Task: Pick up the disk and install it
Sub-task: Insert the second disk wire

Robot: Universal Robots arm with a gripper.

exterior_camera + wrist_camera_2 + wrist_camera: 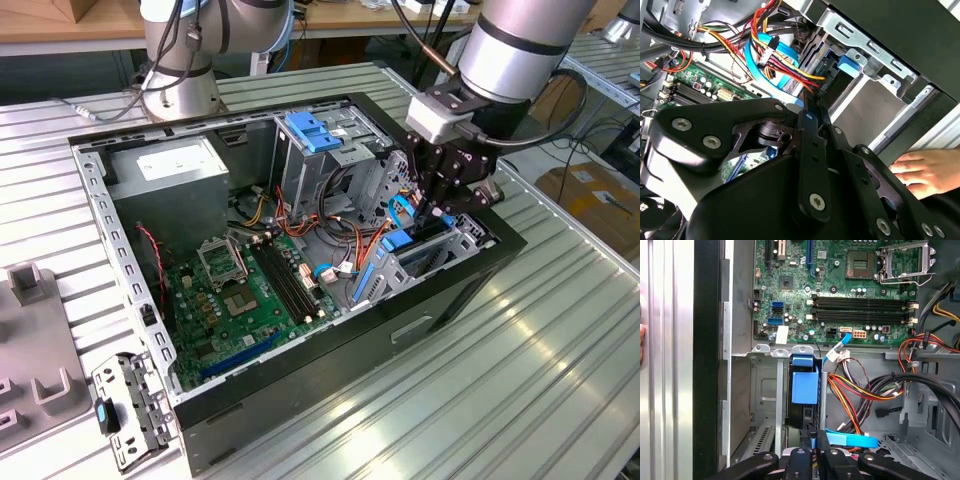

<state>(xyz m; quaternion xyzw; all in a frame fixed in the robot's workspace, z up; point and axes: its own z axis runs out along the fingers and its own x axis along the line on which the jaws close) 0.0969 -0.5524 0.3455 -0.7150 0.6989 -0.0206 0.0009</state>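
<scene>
The disk point(398, 242) stands on edge in the drive bay at the front corner of the open computer case point(300, 395), on the exterior view's right. Its bright blue rail point(804, 387) faces the first wrist view, sitting between the bay's metal walls. My gripper point(430, 212) reaches down into that bay from above. In the first wrist view the gripper point(813, 435) has its black fingers drawn together on the disk's upper edge, with a strip of blue between them. In the second wrist view the gripper point(807, 105) tapers to a point among the cables.
Red, yellow and blue cables point(855, 400) crowd the bay's side. The motherboard point(240, 290), power supply point(165, 175) and tall grey cage with a blue handle point(315, 130) fill the case. A perforated bracket point(125, 410) lies outside. A person's hand point(925, 172) rests by the case.
</scene>
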